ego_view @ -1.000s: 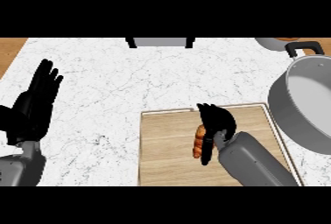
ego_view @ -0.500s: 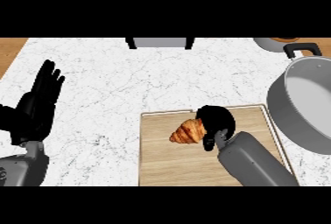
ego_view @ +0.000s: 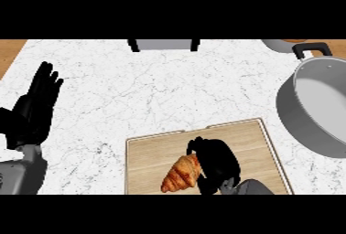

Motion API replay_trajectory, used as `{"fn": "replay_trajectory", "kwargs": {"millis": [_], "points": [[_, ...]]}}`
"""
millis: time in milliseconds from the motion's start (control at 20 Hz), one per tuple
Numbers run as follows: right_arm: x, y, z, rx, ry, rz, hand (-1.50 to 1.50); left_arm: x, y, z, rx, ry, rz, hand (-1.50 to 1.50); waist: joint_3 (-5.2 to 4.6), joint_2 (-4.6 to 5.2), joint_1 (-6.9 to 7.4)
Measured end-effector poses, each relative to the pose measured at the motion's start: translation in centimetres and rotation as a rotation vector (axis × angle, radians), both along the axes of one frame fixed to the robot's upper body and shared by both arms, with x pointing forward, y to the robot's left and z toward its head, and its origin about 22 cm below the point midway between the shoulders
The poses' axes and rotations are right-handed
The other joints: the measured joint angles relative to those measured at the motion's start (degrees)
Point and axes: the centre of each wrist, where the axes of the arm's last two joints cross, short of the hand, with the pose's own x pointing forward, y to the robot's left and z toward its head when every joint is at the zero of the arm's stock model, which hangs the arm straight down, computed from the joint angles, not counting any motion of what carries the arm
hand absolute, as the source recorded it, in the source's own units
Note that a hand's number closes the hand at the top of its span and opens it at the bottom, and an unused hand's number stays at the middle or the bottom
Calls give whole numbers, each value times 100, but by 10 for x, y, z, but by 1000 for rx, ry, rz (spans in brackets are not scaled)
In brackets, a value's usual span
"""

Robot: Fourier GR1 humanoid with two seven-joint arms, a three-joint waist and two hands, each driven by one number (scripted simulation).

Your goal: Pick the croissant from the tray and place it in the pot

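Golden croissant [ego_view: 181, 175] clasped in curled right hand [ego_view: 215, 163] over wooden tray [ego_view: 152, 157]; pot [ego_view: 317, 109] at two o'clock unfilled; left hand [ego_view: 34, 109] rests, fingers straight.

Between the tray [ego_view: 152, 153] and the pot [ego_view: 307, 121] we see a strip of bare marble counter [ego_view: 169, 91], with nothing standing in it; the pot's grey wall rises beside the tray's right edge, its black handle [ego_view: 310, 48] at the far rim; our left hand [ego_view: 37, 107] rests, fingers up, at the left edge, well apart; a grey box [ego_view: 164, 44] sits at the far edge.
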Motion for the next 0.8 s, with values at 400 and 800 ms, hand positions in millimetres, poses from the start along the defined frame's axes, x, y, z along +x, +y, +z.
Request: {"fn": "replay_trajectory", "kwargs": {"millis": [400, 800], "points": [[-67, -6, 25, 157, -174, -15, 150, -5, -1, 1, 3, -12, -8, 0, 19, 33, 26], [-78, -37, 91, 348, -582, -257, 150, -10, -1, -2, -3, 2, 0, 0, 21, 18, -38]]}}
